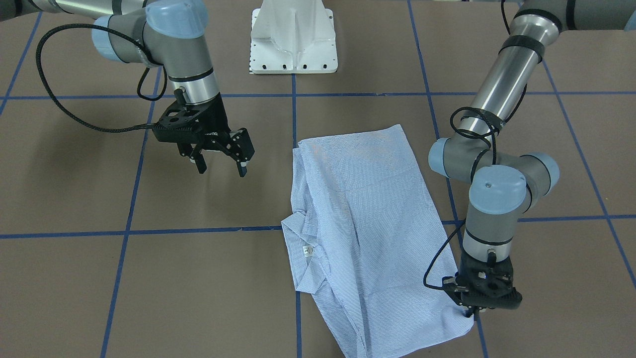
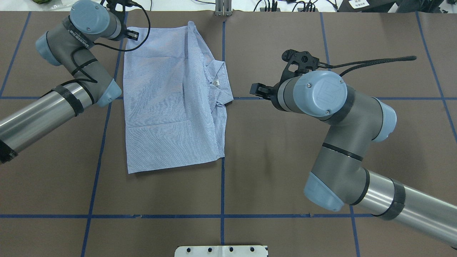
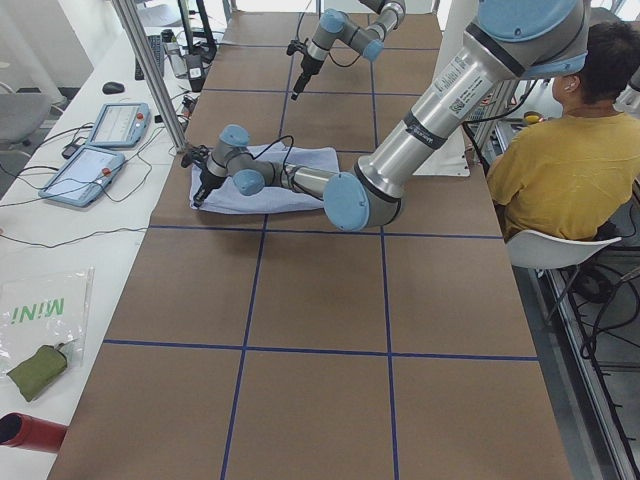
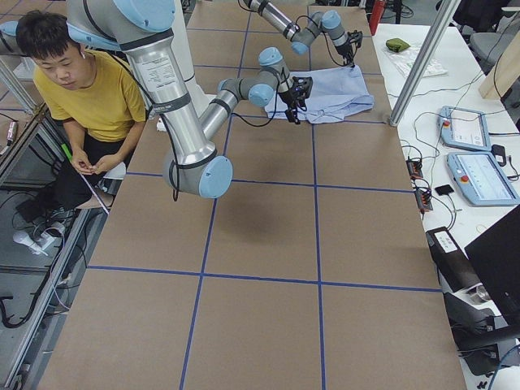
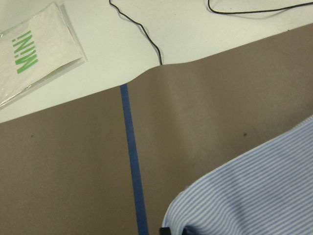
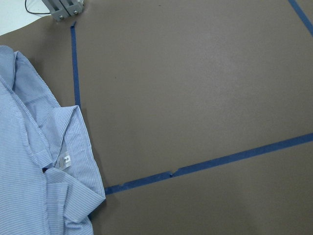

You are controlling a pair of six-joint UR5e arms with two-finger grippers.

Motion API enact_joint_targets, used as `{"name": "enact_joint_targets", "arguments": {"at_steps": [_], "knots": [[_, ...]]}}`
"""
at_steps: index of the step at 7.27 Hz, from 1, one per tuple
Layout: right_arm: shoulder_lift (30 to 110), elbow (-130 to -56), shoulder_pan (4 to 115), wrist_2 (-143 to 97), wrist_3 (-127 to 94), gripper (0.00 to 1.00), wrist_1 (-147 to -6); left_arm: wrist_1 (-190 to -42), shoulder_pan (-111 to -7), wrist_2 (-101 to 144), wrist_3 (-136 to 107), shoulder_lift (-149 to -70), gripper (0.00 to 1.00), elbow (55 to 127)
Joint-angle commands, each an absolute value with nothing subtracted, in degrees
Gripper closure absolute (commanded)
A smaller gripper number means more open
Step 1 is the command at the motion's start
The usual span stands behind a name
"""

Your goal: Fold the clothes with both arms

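Beyond the shirt (image 5: 254, 196), a green-lettered packet (image 5: 34, 54) and black cable (image 5: 146, 35) lie.

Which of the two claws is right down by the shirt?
The left gripper, lowered to the shirt's corner. The right gripper hangs open above the table, well apart from the cloth.

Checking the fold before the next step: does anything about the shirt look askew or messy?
Yes. The shirt is folded unevenly: its collar juts out past the folded edge toward the right gripper, with bunched creases beside it. Nothing looks damaged.
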State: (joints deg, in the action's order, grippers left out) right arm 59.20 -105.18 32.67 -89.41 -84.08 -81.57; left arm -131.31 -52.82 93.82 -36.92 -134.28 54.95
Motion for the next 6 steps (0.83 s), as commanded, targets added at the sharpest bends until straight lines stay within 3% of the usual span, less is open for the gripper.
{"name": "enact_joint_targets", "arguments": {"at_steps": [1,4,6], "knots": [[54.3,-105.4,29.8,-87.9,-89.3,0.00,-88.8,-132.1,-53.3,100.4,-34.5,-127.7,0.00,63.9],[49.7,-101.7,22.4,-84.3,-102.4,0.02,-92.5,-132.1,-53.3,101.2,-34.8,-126.3,0.00,66.6],[42.5,-90.8,20.8,-83.7,-109.6,0.02,-92.1,-132.1,-53.3,101.2,-35.0,-124.4,0.00,69.2]]}}
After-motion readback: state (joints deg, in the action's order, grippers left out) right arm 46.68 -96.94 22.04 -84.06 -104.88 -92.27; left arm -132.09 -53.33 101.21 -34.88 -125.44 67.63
